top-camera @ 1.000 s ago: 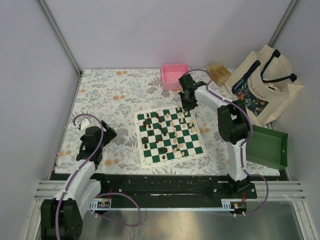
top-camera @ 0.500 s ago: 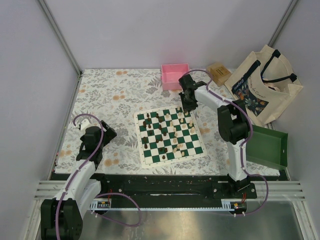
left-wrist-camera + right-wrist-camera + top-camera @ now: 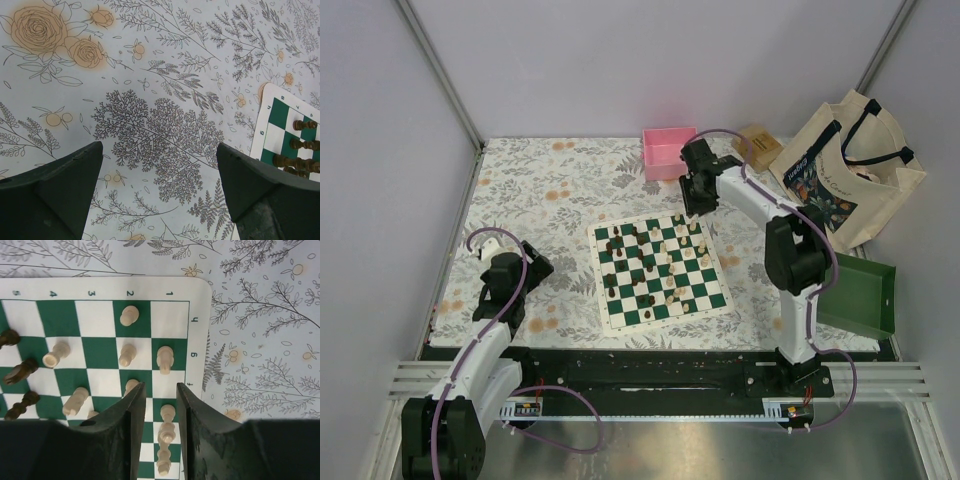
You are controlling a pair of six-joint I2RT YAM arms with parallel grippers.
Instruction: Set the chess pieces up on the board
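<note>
Presently, setup is judged partly done: cream chess pieces (image 3: pixel 165 359) fill squares at the far right corner of the board (image 3: pixel 663 270), while other pieces, dark and cream, stand scattered mid-board, not in ranks. The board is a green-and-white checked mat with numbered edges. The right gripper (image 3: pixel 160 387) hovers over that corner, jaws parted, gripping nothing. The left gripper (image 3: pixel 159 146) hangs left of the board, jaws wide apart.
</note>
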